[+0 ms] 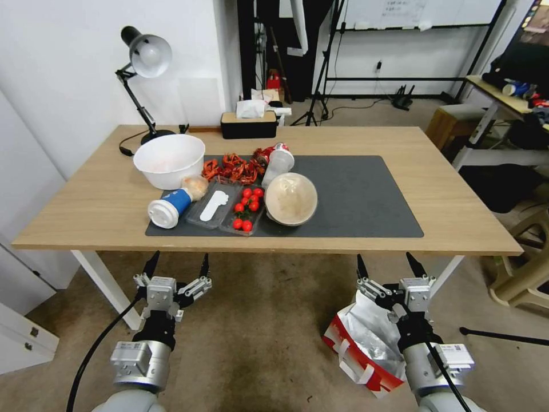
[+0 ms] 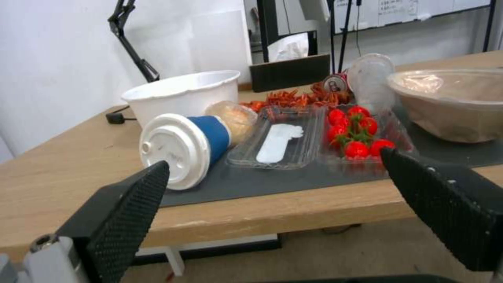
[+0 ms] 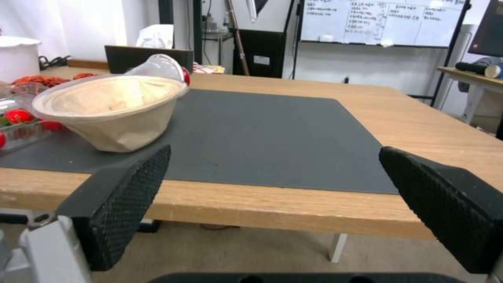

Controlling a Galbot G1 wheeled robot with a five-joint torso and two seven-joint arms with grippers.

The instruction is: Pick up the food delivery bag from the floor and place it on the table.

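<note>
The food delivery bag (image 1: 361, 343), white and red with a silver foil lining, stands open on the floor (image 1: 269, 332) at the lower right, partly hidden behind my right arm. My right gripper (image 1: 388, 262) hangs open above the bag, just short of the front edge of the table (image 1: 469, 212). My left gripper (image 1: 176, 263) is open too, held at the same height to the left, with nothing in it. In the right wrist view the right gripper (image 3: 272, 157) faces the dark grey mat (image 3: 272, 133). The left gripper (image 2: 275, 165) points at the food on the table.
On the table's left half lie a white bowl (image 1: 169, 160), a tipped blue cup (image 1: 168, 207), trays of tomatoes (image 1: 246, 209), a covered paper bowl (image 1: 290, 198), a can, a lamp (image 1: 143, 63) and a tissue box (image 1: 249, 123). The mat's right half (image 1: 366, 194) is bare. A second desk (image 1: 503, 97) stands far right.
</note>
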